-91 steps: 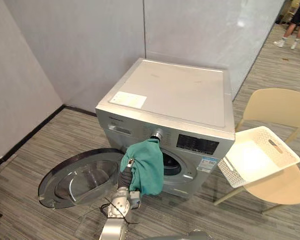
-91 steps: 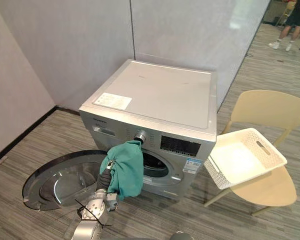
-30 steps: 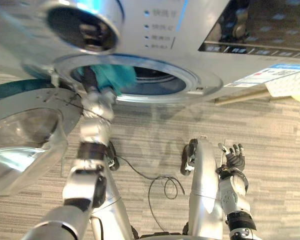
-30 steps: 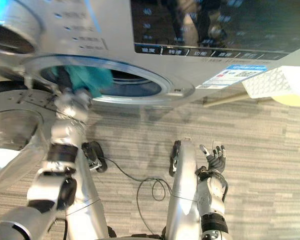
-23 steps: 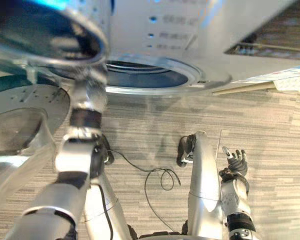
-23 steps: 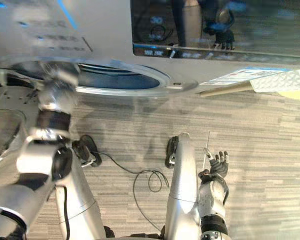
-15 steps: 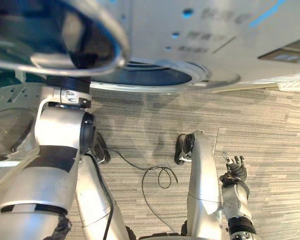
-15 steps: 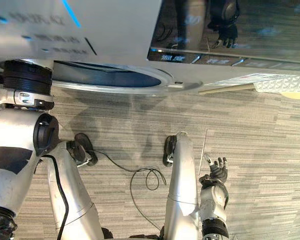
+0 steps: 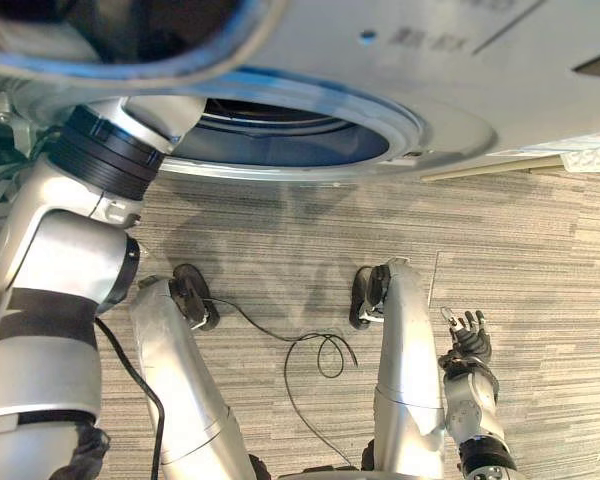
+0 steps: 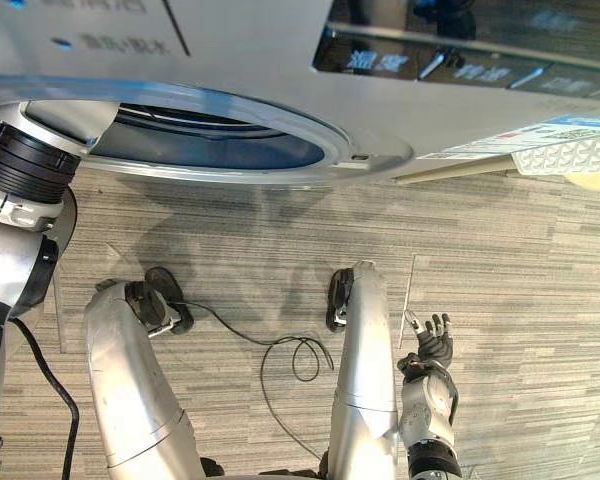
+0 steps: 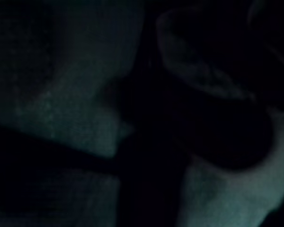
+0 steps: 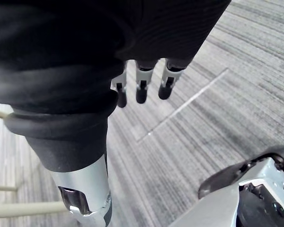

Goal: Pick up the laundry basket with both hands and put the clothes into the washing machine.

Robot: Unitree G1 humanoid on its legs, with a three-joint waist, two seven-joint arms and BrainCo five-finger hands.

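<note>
The green cloth (image 11: 61,113), dimly seen inside the washing machine (image 9: 400,70) where the hidden left hand's grip cannot be told, should be dropped deep, while the right hand (image 10: 435,348) below is held open, empty.

Glossy metal washing machine (image 9: 380,60); matt, grainy floor (image 9: 540,230)

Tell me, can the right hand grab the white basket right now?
Probably not: the right hand hangs open low over the floor, well apart from the basket, though nothing stands between them.
</note>
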